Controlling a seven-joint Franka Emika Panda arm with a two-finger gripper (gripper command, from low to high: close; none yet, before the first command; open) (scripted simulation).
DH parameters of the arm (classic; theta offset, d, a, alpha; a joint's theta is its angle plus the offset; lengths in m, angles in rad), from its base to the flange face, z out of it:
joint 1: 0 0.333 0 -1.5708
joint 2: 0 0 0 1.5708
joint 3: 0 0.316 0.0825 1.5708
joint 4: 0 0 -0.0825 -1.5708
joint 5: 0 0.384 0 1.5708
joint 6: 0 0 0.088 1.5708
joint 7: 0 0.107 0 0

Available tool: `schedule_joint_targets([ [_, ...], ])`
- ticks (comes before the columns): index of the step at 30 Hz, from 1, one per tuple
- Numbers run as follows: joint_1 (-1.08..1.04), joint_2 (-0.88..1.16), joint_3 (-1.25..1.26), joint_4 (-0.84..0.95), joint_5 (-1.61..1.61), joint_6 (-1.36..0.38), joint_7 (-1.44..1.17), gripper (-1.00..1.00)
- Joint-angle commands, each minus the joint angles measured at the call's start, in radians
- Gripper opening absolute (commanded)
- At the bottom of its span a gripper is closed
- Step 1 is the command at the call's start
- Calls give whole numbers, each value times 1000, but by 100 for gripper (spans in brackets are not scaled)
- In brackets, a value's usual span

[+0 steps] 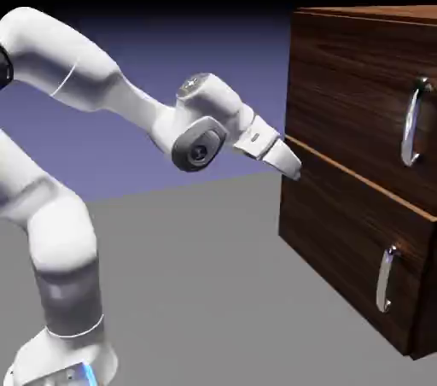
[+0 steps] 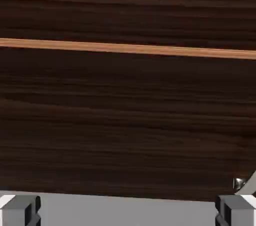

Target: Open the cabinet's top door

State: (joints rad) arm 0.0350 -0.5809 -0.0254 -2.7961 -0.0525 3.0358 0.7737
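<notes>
Two stacked panels make up the front of the large, boxy dark walnut wood-grain cabinet point(image 1: 358, 162), which stands at the right of the exterior view on the flat grey table point(image 1: 213, 290). The upper one, the top door point(image 1: 350, 94), is a flat dark panel and it sits flush and closed, its curved silver bar handle point(image 1: 414, 122) running vertically near the panel's right side. Below a thin pale seam comes the lower door point(image 1: 341, 256) with a like silver handle point(image 1: 387, 279), also closed. No brand, label or writing shows anywhere on the wood, but the robot's dark round joint caps bear a small pale logo. The white Franka arm point(image 1: 77, 77) reaches in from the left, and its two-finger gripper point(image 1: 286, 162) hangs before the left, far side of the cabinet's front, about level with the seam, well apart from both handles and touching nothing. In the hand view dark grain fills the picture, the pale seam point(image 2: 128, 48) crosses high up, and the grey fingertips point(image 2: 22, 209) stand far apart at the bottom corners: jaws spread wide, empty. A glint of silver handle point(image 2: 240, 184) peeks in at lower right.
</notes>
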Motion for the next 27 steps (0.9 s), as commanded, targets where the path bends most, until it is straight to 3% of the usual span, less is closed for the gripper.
schedule_joint_targets([
  [1,19,-9,-21,12,-44,-1,27,0],
  [27,515,-243,-569,311,-1174,-28,732,0],
])
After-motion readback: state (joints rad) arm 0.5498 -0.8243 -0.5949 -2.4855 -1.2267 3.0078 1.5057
